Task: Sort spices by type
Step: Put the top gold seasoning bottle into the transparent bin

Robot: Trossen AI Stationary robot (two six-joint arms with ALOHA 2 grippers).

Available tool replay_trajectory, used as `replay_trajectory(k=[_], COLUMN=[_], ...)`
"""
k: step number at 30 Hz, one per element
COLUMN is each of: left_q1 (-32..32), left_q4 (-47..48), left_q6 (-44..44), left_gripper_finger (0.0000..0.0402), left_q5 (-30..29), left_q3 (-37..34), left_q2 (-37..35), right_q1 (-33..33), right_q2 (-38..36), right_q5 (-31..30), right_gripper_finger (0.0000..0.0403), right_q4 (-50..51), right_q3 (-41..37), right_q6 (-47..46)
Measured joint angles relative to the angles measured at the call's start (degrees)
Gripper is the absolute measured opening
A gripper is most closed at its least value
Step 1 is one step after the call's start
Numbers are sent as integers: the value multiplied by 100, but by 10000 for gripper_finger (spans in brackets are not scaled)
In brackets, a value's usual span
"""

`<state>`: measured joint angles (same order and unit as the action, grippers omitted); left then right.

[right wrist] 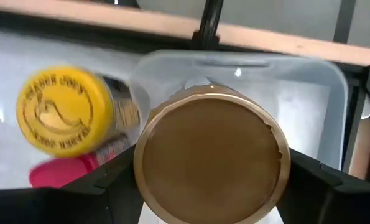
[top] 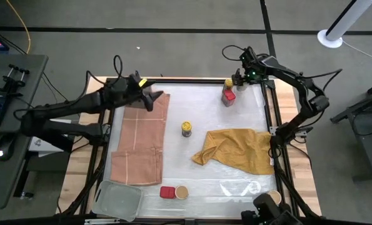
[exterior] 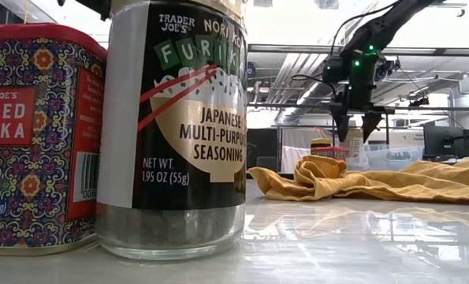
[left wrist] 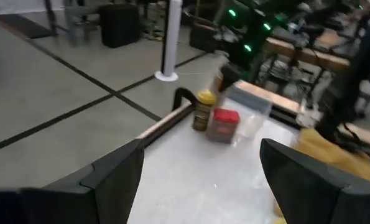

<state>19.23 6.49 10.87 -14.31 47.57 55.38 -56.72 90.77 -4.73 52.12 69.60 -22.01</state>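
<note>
Two grippers in play. Right gripper sits at the far right corner of the table, jaws pinching a tan-topped jar between its fingers, right by the wooden table edge and the black frame post; tight room there. Just below it: a clear grey plastic tray, a yellow-capped jar and a red square tin beside each other. Left gripper hangs over the far end of a tan checked cloth, jaws spread, nothing held, open white table ahead of it toward the right gripper. Counts: yellow-capped jars two, the second mid-table, well apart from both grippers; red tins two, the second at the near edge touching a furikake jar; tan-topped jars two. Mustard-yellow cloth lies crumpled on the right side. Another clear tray sits at the near left corner.
</note>
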Motion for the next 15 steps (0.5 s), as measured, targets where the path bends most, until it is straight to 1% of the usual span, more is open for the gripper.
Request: replay_trajectory(k=[4,9,15], left_q1=[283,769,1246], left_q4=[-59,-227,-322], left_q6=[-331,-811,-854], left_gripper_finger=[306,306,306], left_q5=[-2,20,515], left_q3=[0,0,0], left_q2=[6,4,2], right_q1=[9,5,5], right_q2=[25,45,45], right_q5=[134,149,-88], right_gripper_finger=[276,277,278], right_q4=[37,-51,-17], right_q3=[0,0,0], right_q6=[-199,-803,-1425])
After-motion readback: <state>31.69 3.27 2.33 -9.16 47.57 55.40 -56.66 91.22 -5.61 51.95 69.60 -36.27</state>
